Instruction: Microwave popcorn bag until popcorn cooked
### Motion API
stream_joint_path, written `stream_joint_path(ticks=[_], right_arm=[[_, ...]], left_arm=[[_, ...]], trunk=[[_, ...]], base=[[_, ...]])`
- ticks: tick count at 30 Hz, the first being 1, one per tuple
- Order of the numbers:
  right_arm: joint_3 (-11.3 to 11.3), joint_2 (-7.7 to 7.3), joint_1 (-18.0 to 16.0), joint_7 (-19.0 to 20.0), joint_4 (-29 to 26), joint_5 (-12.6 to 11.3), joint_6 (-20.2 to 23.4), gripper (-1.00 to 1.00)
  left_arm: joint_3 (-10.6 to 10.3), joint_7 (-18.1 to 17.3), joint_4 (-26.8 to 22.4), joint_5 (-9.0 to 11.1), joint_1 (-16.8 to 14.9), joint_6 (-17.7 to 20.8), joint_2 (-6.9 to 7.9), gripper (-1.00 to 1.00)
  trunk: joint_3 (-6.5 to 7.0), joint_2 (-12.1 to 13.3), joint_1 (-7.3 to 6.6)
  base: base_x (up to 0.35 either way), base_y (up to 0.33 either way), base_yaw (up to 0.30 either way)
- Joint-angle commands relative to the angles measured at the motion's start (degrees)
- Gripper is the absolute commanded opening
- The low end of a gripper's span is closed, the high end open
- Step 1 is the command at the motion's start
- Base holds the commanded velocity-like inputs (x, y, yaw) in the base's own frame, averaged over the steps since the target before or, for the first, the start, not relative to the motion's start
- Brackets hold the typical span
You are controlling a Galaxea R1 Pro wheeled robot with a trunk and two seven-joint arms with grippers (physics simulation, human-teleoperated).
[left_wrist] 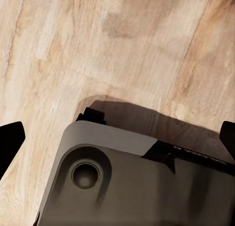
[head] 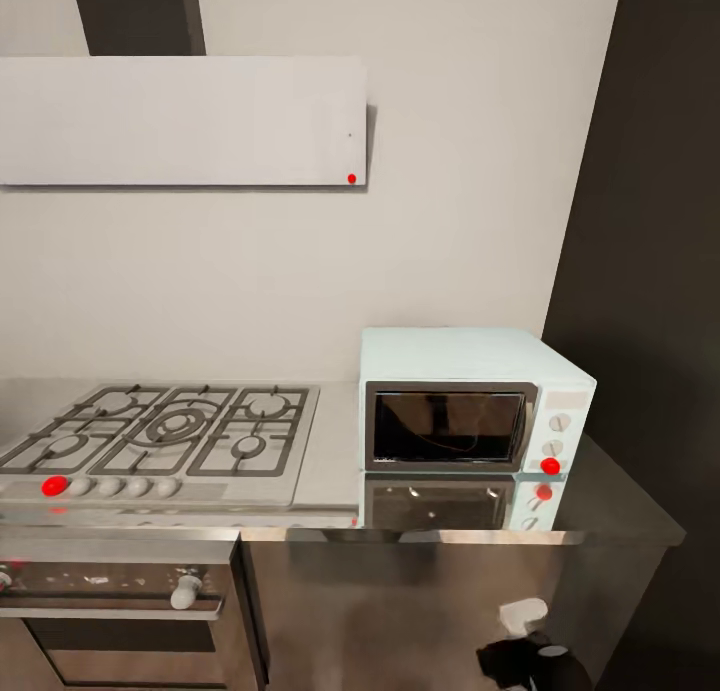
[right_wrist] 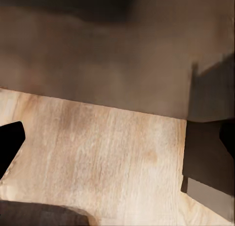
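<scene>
- Nearest in the head view, a dark part of the robot (head: 525, 659) with a pale piece on top is seen low at the right, in front of the dark cabinet fronts (head: 400, 611).
- To the left of those fronts, a dark built-in oven (head: 120, 611) with a white knob (head: 186, 591) is set under the worktop edge.
- The glossy grey countertop (head: 620, 501) is seen above the cabinets, and the front of the microwave is mirrored in it.
- The pale mint-blue microwave (head: 470, 416) stands on the countertop at the right, its dark glass door shut, white knobs and a red dot on its side panel.
- Just beside it to the left lies the steel gas hob (head: 165, 441) with black grates and a row of knobs, one marked red.
- Behind, a pale wall is seen with a white hood panel (head: 180, 121) above the hob; a tall dark unit (head: 650, 271) closes the right side.
- In the left wrist view, a light wooden floor (left_wrist: 122, 44) and a grey rounded part of the robot's base (left_wrist: 132, 187) are shown, which the head view lacks; the left gripper (left_wrist: 117, 140) has its dark fingertips (left_wrist: 10, 140) at opposite picture edges, spread wide.
- In the right wrist view, the same wood floor (right_wrist: 107, 157) meets a brown cabinet face (right_wrist: 98, 54); the right gripper (right_wrist: 117, 138) is likewise held apart, its fingertips (right_wrist: 9, 140) at the edges.
</scene>
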Motion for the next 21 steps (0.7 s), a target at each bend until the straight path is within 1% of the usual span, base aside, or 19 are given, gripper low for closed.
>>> stream_joint_path(ticks=[1,2,4,5,6,7,14,15,17,19,20,21], right_arm=[[-0.27,-0.01,-0.01,1.38,-3.83,0.44,2.5,1.0],[-0.55,-0.07,-0.01,2.86,-9.25,-0.15,5.55,1.0],[-1.29,-0.22,-0.01,5.27,-16.9,-1.75,9.34,1.0],[-1.6,-0.28,-0.01,5.77,-18.59,-2.17,10.11,1.0],[-1.98,-0.32,-0.01,6.08,-19.67,-2.43,10.61,1.0],[-3.13,-0.38,-0.01,6.46,-20.8,-2.71,11.1,1.0],[-5.21,-1.03,-0.01,6.73,-21.69,-2.9,11.47,1.0],[-7.48,-0.92,-0.01,6.42,-24.2,-2.86,11.42,1.0],[-7.91,-0.91,0.21,6.13,-27.71,-2.78,11.47,1.0],[-8.07,-0.94,-1.73,6.14,-29.55,-2.57,12.67,1.0],[-8.09,-0.96,-3.23,6.13,-29.78,-2.5,13.57,1.0],[-8.11,-1.01,-5.78,6.11,-29.93,-2.48,15.32,1.0]], left_arm=[[-0.48,-0.15,0.0,0.56,-0.03,-0.12,0.01,1.0],[-0.48,-0.17,0.0,0.51,-0.03,-0.12,0.01,1.0],[-0.49,-0.23,-0.01,0.43,-0.03,-0.12,0.01,1.0],[-0.49,-0.22,-0.01,0.44,-0.03,-0.12,0.01,1.0],[-0.47,-0.2,-0.01,0.45,-0.03,-0.12,0.01,1.0],[-0.43,-0.19,-0.05,0.59,-0.03,-0.18,0.01,1.0],[-0.4,-0.14,-0.01,0.8,-0.03,-0.21,0.01,1.0],[-0.4,-0.17,-0.01,0.69,-0.03,-0.21,0.01,1.0],[-0.4,-0.18,-0.01,0.58,-0.03,-0.19,0.03,1.0],[-0.4,-0.18,-0.01,0.55,-0.03,-0.15,0.08,1.0],[-0.4,-0.18,-0.01,0.55,-0.03,-0.16,0.08,1.0],[-0.4,-0.18,-0.01,0.55,-0.03,-0.14,0.09,1.0]], trunk=[[-0.08,-0.05,0.0],[-0.08,-0.05,0.0],[-0.08,-0.05,0.0],[-0.08,-0.05,0.0],[-0.08,-0.05,0.0],[-0.08,-0.05,0.0],[-0.08,-0.05,0.0],[-0.08,-0.05,0.0],[-0.08,-0.05,0.0],[-0.08,-0.05,0.0],[-0.08,-0.05,0.0],[-0.08,-0.05,0.0]], base=[[0.0,0.0,0.0],[0.0,0.0,0.0],[-0.004,0.0,0.0],[-0.08,0.0,0.0],[-0.172,0.0,0.0],[-0.274,0.0,0.0],[-0.328,0.0,0.0],[-0.198,0.0,0.0],[-0.083,0.0,0.0],[-0.022,0.0,0.0],[-0.011,0.0,0.0],[-0.006,0.0,0.0]])
